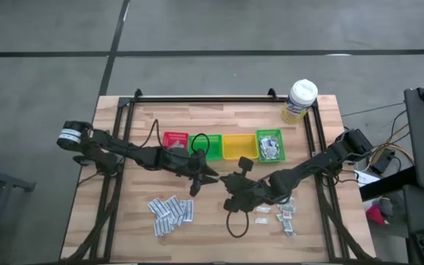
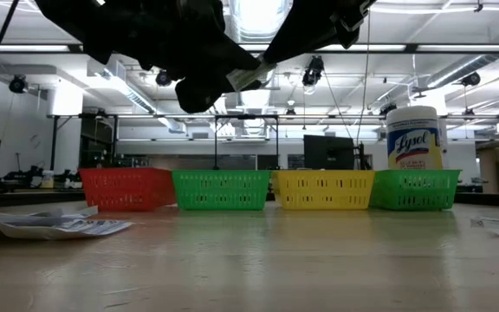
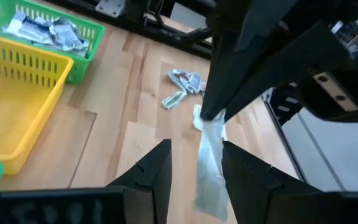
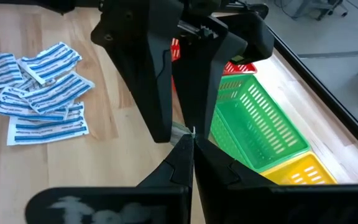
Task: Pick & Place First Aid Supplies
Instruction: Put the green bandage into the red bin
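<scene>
The pale butcher-block table (image 1: 219,228) carries a row of four small slotted plastic bins toward its far side: a red bin (image 1: 175,140), an empty green bin (image 1: 207,146), a yellow bin (image 1: 238,146) and a second green bin (image 1: 269,145) already holding grey-silver packets. A white-lidded yellow wipes tub (image 1: 299,100) stands at the far right corner. Blue-striped white sachets (image 1: 171,212) lie in a loose heap on the near left, and a smaller scatter of pale packets (image 1: 285,212) on the near right.

The two grippers meet in mid-air over the middle of the table, just in front of the bins, and that handover looks like the main risk. If one lets go before the other has a firm pinch, the thin sachet will likely flutter down onto the wood or into the wrong bin; it could also crease or tear if both pull.

The right gripper (image 3: 215,113) is closed tight, pinching the top edge of a pale, flat sachet (image 3: 209,171) that hangs down. The left gripper (image 3: 194,171) stands parted, its fingers either side of that hanging sachet, not yet clamped on it.
</scene>
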### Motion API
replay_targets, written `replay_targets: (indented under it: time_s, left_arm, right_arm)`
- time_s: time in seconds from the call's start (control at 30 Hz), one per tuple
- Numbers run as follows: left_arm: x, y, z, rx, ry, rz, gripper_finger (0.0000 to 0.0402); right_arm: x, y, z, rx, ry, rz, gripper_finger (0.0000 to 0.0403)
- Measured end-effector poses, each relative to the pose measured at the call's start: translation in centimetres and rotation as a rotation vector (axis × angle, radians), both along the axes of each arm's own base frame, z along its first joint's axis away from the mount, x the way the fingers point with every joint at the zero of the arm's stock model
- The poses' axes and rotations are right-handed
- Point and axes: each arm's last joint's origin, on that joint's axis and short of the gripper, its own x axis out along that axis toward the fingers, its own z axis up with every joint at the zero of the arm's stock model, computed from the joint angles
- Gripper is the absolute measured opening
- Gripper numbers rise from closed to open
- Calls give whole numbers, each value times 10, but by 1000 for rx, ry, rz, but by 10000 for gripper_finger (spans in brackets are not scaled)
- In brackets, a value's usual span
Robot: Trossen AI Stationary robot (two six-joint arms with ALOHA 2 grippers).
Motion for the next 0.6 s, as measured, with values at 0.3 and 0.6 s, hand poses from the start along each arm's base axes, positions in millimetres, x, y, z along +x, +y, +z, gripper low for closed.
replay_targets:
  time_s: [0.3, 0.6]
  left_arm:
    - [0, 1, -2, 22, 16, 14, 10]
    - [-3, 2, -8, 24, 94, 24, 1]
  right_arm:
    - [0, 0, 0, 4, -8, -1, 8]
    - [0, 1, -1, 17, 23, 31, 9]
